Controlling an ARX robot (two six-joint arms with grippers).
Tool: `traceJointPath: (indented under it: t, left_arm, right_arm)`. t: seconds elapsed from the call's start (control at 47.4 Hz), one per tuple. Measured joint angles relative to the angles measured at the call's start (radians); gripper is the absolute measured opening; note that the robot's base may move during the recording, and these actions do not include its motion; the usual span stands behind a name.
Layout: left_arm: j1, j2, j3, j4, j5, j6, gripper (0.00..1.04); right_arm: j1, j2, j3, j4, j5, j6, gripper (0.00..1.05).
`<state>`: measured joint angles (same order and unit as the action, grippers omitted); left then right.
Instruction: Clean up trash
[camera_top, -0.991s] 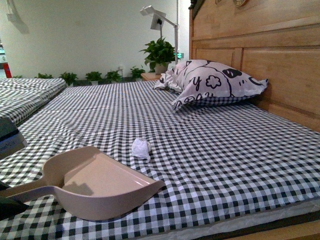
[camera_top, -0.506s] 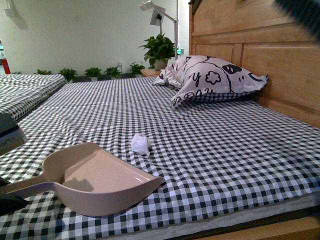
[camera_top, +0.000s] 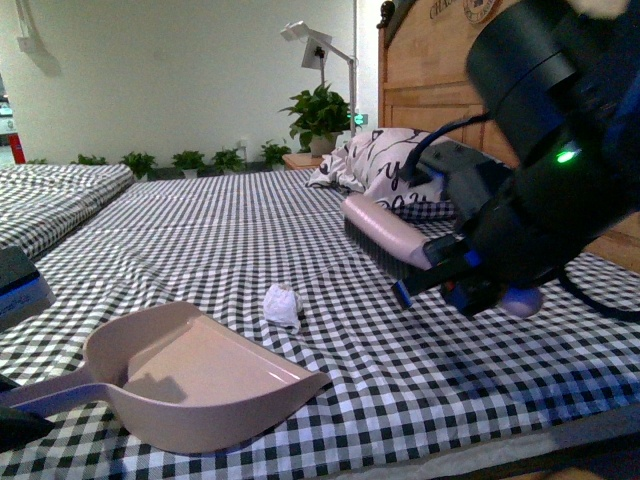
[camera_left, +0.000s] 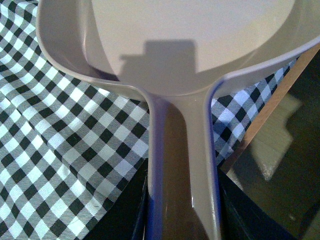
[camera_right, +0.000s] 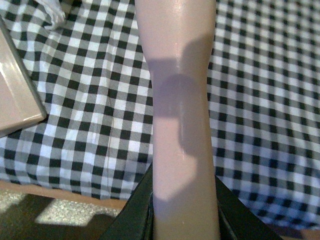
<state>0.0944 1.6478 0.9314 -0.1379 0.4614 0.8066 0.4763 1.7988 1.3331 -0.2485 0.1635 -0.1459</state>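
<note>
The trash (camera_top: 282, 303), a small crumpled white wad, lies on the checked sheet just beyond the lip of the beige-pink dustpan (camera_top: 200, 375). My left gripper (camera_left: 182, 220) is shut on the dustpan's handle (camera_left: 182, 150) at the near left. A pink brush (camera_top: 385, 232) hangs above the bed to the right of the wad, with my right gripper (camera_top: 465, 275) shut on its handle (camera_right: 180, 100). In the right wrist view the wad (camera_right: 52, 12) and a corner of the dustpan (camera_right: 15, 95) show beside the brush.
The black-and-white pillow (camera_top: 372, 160) lies against the wooden headboard (camera_top: 430, 90), partly hidden by my right arm. The bed's front edge (camera_right: 75, 197) runs just below the dustpan. A second checked bed (camera_top: 50, 195) stands to the left.
My right arm has swung down from the upper right into view, bringing the brush over the bed to the right of the wad. The dustpan and the wad have barely moved.
</note>
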Motion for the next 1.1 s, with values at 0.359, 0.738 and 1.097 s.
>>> traceJointPath:
  t: [0.359,0.738,1.097]
  left_arm:
    - [0.000,0.000,0.000,0.000,0.000,0.000,0.28]
    - [0.000,0.000,0.000,0.000,0.000,0.000,0.28]
    - [0.000,0.000,0.000,0.000,0.000,0.001,0.28]
  right_arm:
    - [0.043,0.352,0.409,-0.123,0.029,-0.006,0.19]
    - [0.090,0.406,0.400,-0.196,0.067,-0.115,0.19]
    - [0.089,0.217,0.279,-0.380,-0.443,-0.278,0.19]
